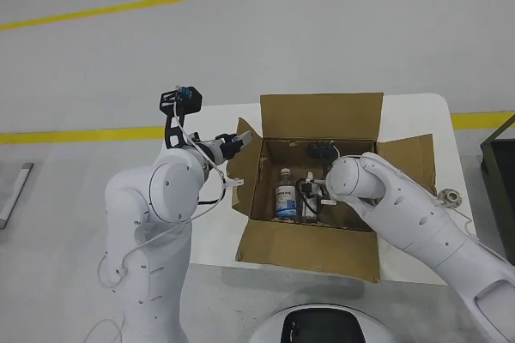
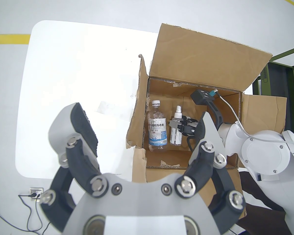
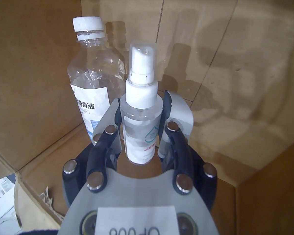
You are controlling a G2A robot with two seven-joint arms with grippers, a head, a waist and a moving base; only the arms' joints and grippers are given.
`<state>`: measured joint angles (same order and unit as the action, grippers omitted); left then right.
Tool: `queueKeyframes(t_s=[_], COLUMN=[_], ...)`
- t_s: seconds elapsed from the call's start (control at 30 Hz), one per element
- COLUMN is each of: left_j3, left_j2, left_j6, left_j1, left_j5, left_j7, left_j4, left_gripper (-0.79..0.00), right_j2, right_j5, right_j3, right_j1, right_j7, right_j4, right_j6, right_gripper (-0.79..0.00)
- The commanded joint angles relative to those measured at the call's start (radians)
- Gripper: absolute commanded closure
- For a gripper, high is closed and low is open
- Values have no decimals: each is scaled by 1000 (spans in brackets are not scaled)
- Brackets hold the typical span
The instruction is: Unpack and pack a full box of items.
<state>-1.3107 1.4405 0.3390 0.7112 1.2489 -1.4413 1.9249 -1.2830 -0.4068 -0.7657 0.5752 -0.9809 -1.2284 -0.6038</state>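
Right gripper clasps the small clear spray bottle inside the brown cardboard box, mid-frame from above; a larger clear labelled bottle waits beside it; left gripper gapes wide, empty; unpacking likely unfinished.

The left end effector hung with its fingers spread wide over the white tabletop, beside the open box. Inside were a bottle and, just beside it, a spray bottle, clasped by the right end effector.
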Motion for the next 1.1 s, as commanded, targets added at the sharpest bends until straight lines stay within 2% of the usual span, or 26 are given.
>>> queueKeyframes(t_s=[0.0, 0.23, 0.47, 0.63, 0.67, 0.7, 0.73, 0.93, 1.07], left_j3=[0, 0, 0, 0, 0, 0, 0, 0, 0], left_j2=[0, 0, 0, 0, 0, 0, 0, 0, 0], left_j6=[0, 0, 0, 0, 0, 0, 0, 0, 0], left_j1=[0, 0, 0, 0, 0, 0, 0, 0, 0], left_j5=[0, 0, 0, 0, 0, 0, 0, 0, 0], left_j7=[0, 0, 0, 0, 0, 0, 0, 0, 0], left_j4=[0, 0, 0, 0, 0, 0, 0, 0, 0], left_gripper=[-785, -785, -785, -785, -785, -785, -785, -785, -785], right_j2=[3, 10, 48, 104, 116, 127, 137, 186, 209], right_j5=[-5, -9, -60, -131, -144, -151, -159, -196, -263], right_j3=[-8, -36, -138, -328, -380, -431, -484, -803, -960], right_j1=[5, 23, 62, 143, 165, 190, 215, 345, 439], right_j7=[-4, -14, -58, -104, -110, -122, -130, -182, -228], right_j4=[-5, -42, -213, -423, -475, -520, -562, -754, -834], right_j6=[1, 9, 17, 22, 29, 39, 53, 124, 175], right_gripper=[-354, -369, -369, -336, -296, -123, 0, 0, 0])
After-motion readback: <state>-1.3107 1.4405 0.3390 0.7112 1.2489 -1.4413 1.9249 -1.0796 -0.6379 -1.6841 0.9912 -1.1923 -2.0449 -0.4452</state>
